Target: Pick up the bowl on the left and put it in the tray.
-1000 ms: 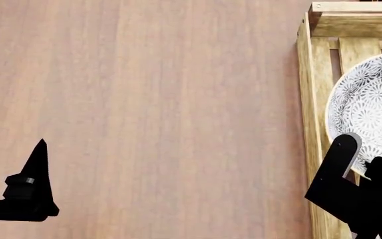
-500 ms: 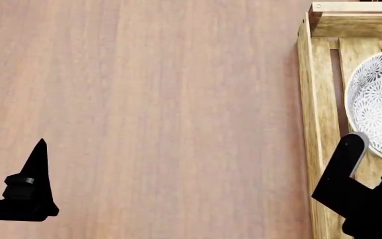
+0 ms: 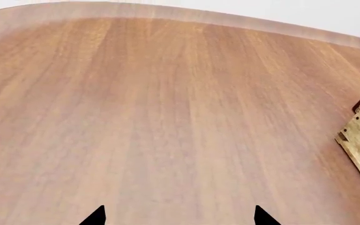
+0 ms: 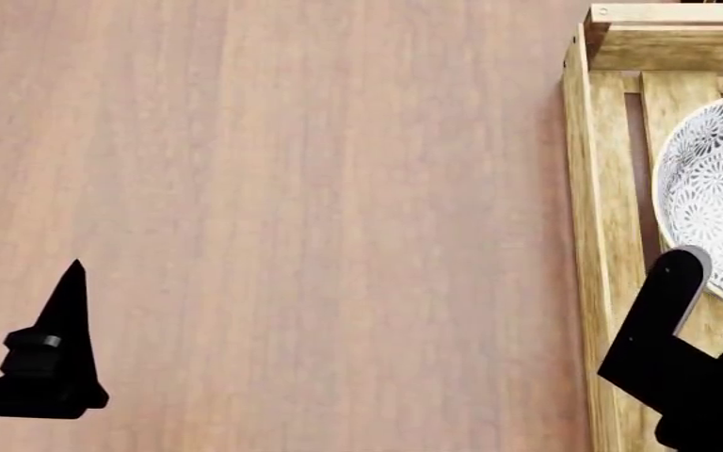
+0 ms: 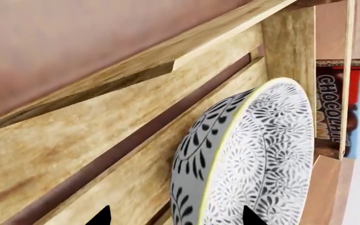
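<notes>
bowl already inside the tray, right tool at its near rim

the wood-grain surface (image 4: 274, 188) is largest; on its right the long slatted light-wood tray (image 4: 584, 188) runs away from the robot; the glazed floral bowl (image 4: 719, 207) rests on its slats. the right tool (image 5: 174, 219) straddles the bowl's rim, released; the left tool (image 3: 176, 219), spread and empty, sits well apart.

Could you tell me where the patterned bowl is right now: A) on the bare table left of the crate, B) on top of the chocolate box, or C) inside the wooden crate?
C: the bowl sits over the slats inside the crate, by the right pincer.
</notes>
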Robot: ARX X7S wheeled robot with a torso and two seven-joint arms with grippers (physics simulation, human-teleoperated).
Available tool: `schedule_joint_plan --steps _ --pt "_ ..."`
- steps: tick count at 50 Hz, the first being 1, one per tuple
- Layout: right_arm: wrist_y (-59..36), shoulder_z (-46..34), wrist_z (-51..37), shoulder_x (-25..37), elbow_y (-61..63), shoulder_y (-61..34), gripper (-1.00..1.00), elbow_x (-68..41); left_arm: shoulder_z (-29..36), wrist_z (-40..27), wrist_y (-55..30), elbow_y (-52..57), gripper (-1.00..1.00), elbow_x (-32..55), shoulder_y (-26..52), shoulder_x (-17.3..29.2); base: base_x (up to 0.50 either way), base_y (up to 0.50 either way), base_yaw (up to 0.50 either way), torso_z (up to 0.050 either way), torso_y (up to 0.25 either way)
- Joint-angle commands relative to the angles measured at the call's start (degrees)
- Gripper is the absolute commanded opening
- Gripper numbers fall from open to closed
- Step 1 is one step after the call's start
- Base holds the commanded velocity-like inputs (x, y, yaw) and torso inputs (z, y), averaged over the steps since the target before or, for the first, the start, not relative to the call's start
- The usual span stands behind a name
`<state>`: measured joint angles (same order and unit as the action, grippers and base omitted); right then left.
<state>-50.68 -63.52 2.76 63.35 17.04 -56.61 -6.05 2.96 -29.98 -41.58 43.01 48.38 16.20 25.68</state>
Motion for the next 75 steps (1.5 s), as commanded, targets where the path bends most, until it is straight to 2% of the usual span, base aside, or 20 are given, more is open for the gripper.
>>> schedule_joint_plan --steps 1,20,25,30,35,39,40,45,49,51,54,57,59,63,65,66,70,75 --pt "-2.9 2.1 1.0 3.9 7.8 -1.0 1.00 -2.0 -0.4 -0.5 -0.2 0.9 1.00 1.0 0.0 0.3 0.00 0.00 0.00 0.000 0.000" --pt "-7.5 6.5 1.2 9.9 19.7 -4.1 1.00 -4.0 -1.0 -1.7 -0.6 2.6 1.00 2.9 0.3 0.9 0.00 0.00 0.00 0.000 0.000" --pt "-7.4 8.9 -2.7 13.1 24.4 -2.7 1.00 -6.6 -1.1 -1.7 -0.3 2.7 1.00 2.9 0.1 1.1 0.00 0.00 0.00 0.000 0.000" --pt "-6.5 11.0 -11.3 17.0 28.7 1.0 1.00 -11.5 -1.2 -1.4 0.3 3.4 1.00 2.5 -0.4 1.4 0.00 0.00 0.00 0.000 0.000" --pt "-2.5 13.0 -25.6 22.5 32.5 5.1 1.00 -22.3 -1.8 -1.7 0.4 4.2 1.00 3.0 -0.8 1.9 0.00 0.00 0.00 0.000 0.000" --pt "2.0 11.0 -35.0 26.2 34.8 8.1 1.00 -26.7 -2.1 -2.0 0.6 4.6 1.00 3.1 -1.1 2.2 0.00 0.00 0.00 0.000 0.000" --pt "3.4 10.2 -39.6 26.6 35.7 9.0 1.00 -28.6 -2.2 -2.0 0.7 5.0 1.00 3.1 -1.3 2.3 0.00 0.00 0.00 0.000 0.000" --pt "6.2 7.5 -49.5 26.6 38.4 11.8 1.00 -31.1 -2.2 -1.8 1.2 6.3 1.00 2.7 -2.4 2.8 0.00 0.00 0.00 0.000 0.000" --pt "12.6 4.6 -60.8 26.6 38.1 14.7 1.00 -32.9 -1.6 -0.7 2.6 6.6 1.00 0.7 -3.6 3.1 0.00 0.00 0.00 0.000 0.000" --pt "21.9 0.4 -68.4 26.6 35.0 19.0 1.00 -32.1 -1.1 0.5 4.3 6.8 1.00 -1.7 -4.7 3.2 0.00 0.00 0.00 0.000 0.000" --pt "35.3 -4.3 -73.9 26.6 29.8 23.8 1.00 -29.8 -0.7 2.4 7.1 6.5 1.00 -4.5 -6.7 3.3 0.00 0.00 0.00 0.000 0.000" --pt "42.8 -7.1 -75.3 26.0 27.2 26.6 1.00 -27.1 -0.7 4.1 9.6 5.8 1.00 -6.3 -8.9 3.3 0.00 0.00 0.00 0.000 0.000" --pt "46.8 -8.5 -76.1 23.4 25.1 28.3 1.00 -26.3 -0.7 5.8 12.5 5.5 1.00 -8.8 -10.8 3.5 0.00 0.00 0.00 0.000 0.000" --pt "54.2 -10.8 -79.0 19.9 22.4 31.5 1.00 -22.3 -2.5 9.9 17.7 4.9 1.00 -8.4 -14.1 3.5 0.00 0.00 0.00 0.000 0.000" --pt "58.2 -11.5 -79.8 18.5 20.8 32.8 1.00 -20.7 -1.7 11.4 20.6 4.3 1.00 -12.3 -15.9 3.5 0.00 0.00 0.00 0.000 0.000" --pt "58.6 -11.3 -79.8 19.1 21.6 32.7 1.00 -20.8 -1.7 11.6 20.9 4.1 1.00 -12.4 -16.3 3.5 0.00 0.00 0.00 0.000 0.000" --pt "69.0 -13.7 -78.0 11.4 13.6 36.5 1.00 -18.9 -0.8 16.0 28.1 -0.5 1.00 -17.0 -20.8 2.2 0.00 0.00 0.00 0.000 -0.002" --pt "77.0 -14.5 -75.3 7.2 8.7 38.4 1.00 -17.5 -0.6 18.7 34.1 -5.8 1.00 -19.6 -22.9 0.4 0.00 0.00 0.00 0.000 0.000"
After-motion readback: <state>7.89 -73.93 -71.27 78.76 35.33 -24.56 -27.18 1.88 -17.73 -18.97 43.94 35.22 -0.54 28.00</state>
